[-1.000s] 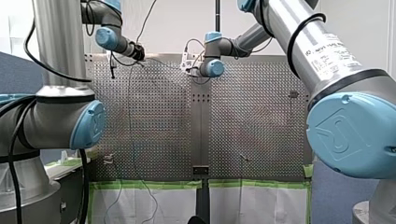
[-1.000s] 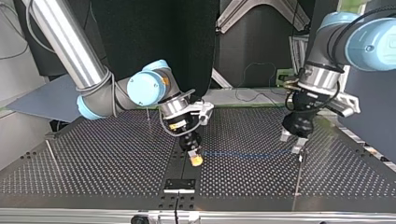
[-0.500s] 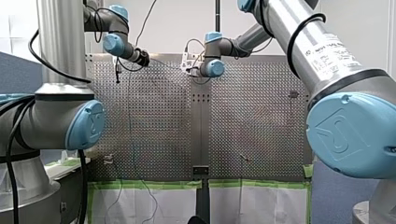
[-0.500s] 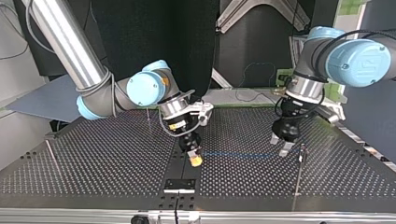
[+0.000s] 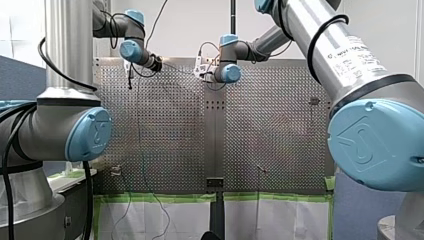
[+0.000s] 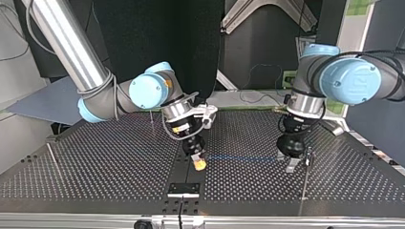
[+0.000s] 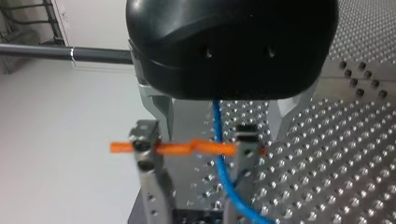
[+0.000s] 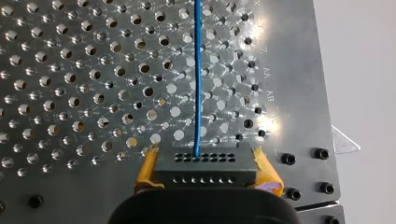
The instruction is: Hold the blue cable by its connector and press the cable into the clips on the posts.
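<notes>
While the worktop (image 6: 95, 167) spreads under right arm (image 6: 110, 95) and left arm (image 6: 348, 81), a blue cable (image 6: 243, 158) runs straight between them.
The right jaws clench the rigid connector (image 8: 205, 169), the surest hold; the left jaws, released, straddle the light, limp cable.

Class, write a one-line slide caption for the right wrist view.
My right gripper clamps the black connector; the blue cable runs straight ahead over the perforated table.

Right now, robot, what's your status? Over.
Right tool shut on black connector. Left tool open, blue cable between its fingers. Nothing seen blocking.
</notes>
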You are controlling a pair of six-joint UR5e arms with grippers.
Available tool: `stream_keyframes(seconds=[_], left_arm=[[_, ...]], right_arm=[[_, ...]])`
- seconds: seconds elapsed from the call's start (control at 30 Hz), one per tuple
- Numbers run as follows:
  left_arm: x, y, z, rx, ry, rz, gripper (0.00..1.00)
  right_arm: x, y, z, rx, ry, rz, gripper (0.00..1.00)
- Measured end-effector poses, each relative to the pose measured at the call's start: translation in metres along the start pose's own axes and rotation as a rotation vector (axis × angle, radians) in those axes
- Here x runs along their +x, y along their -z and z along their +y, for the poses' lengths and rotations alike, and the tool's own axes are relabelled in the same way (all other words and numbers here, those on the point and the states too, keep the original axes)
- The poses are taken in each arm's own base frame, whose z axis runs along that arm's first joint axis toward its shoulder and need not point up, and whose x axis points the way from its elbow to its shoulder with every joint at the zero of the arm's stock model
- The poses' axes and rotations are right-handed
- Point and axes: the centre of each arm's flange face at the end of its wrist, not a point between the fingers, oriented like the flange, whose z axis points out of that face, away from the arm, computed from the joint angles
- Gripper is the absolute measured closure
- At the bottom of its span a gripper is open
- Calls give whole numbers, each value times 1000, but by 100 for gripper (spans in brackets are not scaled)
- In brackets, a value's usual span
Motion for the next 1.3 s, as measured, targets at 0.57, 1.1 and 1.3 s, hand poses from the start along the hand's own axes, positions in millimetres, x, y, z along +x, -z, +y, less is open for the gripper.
stream_keyframes(seconds=[0.57, 1.1, 1.3], left_arm=[[-7, -2, -1, -49, 4, -20, 0], [-4, 4, -3, -128, -83, 3, 100], [-2, 6, -2, -175, -67, 5, 100]], right_arm=[[0, 0, -1, 2, -1, -1, 100], [-1, 1, -3, 5, -2, -5, 100], [-1, 1, -4, 6, -2, -6, 100]])
